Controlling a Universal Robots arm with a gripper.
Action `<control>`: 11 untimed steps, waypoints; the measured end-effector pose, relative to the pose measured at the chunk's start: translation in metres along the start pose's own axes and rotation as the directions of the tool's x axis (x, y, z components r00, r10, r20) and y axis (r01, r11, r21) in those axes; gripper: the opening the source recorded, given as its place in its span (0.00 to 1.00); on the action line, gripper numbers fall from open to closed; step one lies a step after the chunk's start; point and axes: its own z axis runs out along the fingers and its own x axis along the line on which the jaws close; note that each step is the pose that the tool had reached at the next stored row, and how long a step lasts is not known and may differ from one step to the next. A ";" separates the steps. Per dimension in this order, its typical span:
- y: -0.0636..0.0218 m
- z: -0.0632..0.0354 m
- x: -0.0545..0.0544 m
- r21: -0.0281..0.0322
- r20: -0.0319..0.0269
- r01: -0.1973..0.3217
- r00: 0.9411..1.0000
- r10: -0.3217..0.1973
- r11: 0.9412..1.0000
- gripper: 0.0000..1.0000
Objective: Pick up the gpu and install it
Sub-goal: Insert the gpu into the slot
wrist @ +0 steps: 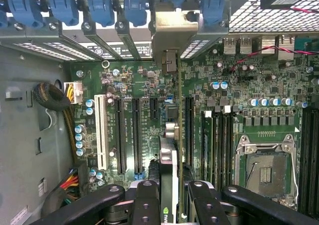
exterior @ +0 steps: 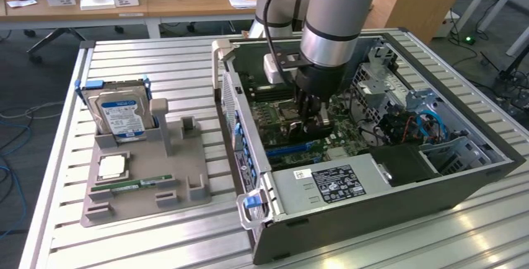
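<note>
The gripper clamps the gpu between 2 fingers, edge-down toward the motherboard, apparently for slot insertion.

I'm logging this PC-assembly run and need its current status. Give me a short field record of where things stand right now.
holder: hand, down inside the open computer case
grip: closed on the gpu
gpu pose: edge-on over the motherboard, its end bracket at the rear slot openings
seated in slot: cannot tell
beside case: tray on the exterior view's left, with hard drive, processor, memory stick
</note>
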 end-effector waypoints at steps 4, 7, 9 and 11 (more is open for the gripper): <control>0.0007 0.0003 0.000 0.000 -0.001 0.000 1.000 0.000 1.000 0.27; 0.0012 0.0009 -0.001 0.000 0.000 0.000 1.000 0.000 1.000 0.27; 0.0013 0.0015 -0.001 0.000 -0.001 0.000 1.000 0.000 1.000 0.27; 0.0016 0.0029 -0.001 0.000 -0.001 0.000 1.000 0.000 1.000 0.27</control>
